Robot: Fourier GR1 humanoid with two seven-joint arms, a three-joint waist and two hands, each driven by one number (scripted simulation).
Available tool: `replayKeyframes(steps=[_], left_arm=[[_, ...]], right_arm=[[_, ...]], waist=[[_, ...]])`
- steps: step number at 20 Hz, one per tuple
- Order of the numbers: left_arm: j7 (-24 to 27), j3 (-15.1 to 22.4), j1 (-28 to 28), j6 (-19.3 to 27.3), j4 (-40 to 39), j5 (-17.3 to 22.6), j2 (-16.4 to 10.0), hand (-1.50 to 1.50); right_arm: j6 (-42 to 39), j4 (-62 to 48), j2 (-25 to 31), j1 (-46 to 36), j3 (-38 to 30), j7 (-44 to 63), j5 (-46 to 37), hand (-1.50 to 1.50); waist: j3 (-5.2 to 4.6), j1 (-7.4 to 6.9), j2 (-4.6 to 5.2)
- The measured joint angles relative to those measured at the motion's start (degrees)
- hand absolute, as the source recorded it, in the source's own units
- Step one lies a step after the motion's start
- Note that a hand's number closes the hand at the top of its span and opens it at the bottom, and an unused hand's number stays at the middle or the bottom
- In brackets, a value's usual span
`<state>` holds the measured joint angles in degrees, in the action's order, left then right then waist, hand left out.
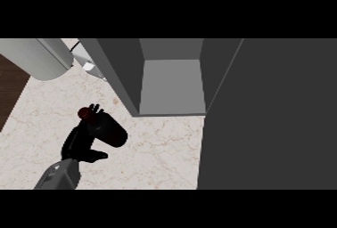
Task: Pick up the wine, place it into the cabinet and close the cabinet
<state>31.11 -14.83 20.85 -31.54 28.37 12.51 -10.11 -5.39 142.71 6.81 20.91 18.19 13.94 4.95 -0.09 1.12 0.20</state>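
Head view: marble-look counter (158, 153), pale cream with thin reddish veins, flat and matte; a strip of dark wood-brown surface (10, 87) runs along its left edge. The cabinet (124, 73) stands open on the counter, a boxy grey shell with flat plain walls and a lighter grey inside. Its door (270, 116) is a big dark grey slab swung out and fills the right side of the view. A smooth pale grey cylinder (36, 58) lies slanted at upper left; the small white bits beside it are too small to tell. The left hand (79, 140) is black, on a grey forearm coming up from the lower left, tilted up and to the right. Its fingers (96, 108) are curled round the wine (113, 132), thumb below. The wine is a dark, rounded, glossy bottle with a red top, tipped over in the grasp, above the counter, left of and below the cabinet opening, apart from it.
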Motion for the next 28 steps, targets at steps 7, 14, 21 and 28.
replayKeyframes(steps=[7, 14, 21, 28], left_arm=[[2.4, -1.5, 4.3, 0.4, -7.6, 0.5, 0.3, -1.5], [3.7, -1.2, 6.4, -1.6, -11.3, 0.1, 1.6, 1.5], [3.0, -0.1, 7.9, -3.2, -12.2, -0.7, 2.5, 1.5], [13.6, 3.4, 3.5, 7.5, -6.6, -6.1, 2.4, 1.5]], right_arm=[[-0.1, -0.2, -0.9, -0.1, 0.6, 0.2, -0.2, -1.5], [-0.8, -0.4, -1.2, -0.3, 0.0, 0.3, -0.1, -1.5], [-1.9, -0.2, -0.8, 2.6, 0.9, -1.1, -0.3, -1.5], [-1.4, -0.5, -1.4, 2.4, 1.1, -1.1, -0.7, -1.5]], waist=[[-0.03, 0.21, 0.09], [-0.04, 0.39, 0.15], [-0.05, 0.61, 0.1], [0.02, -0.21, -0.12]])
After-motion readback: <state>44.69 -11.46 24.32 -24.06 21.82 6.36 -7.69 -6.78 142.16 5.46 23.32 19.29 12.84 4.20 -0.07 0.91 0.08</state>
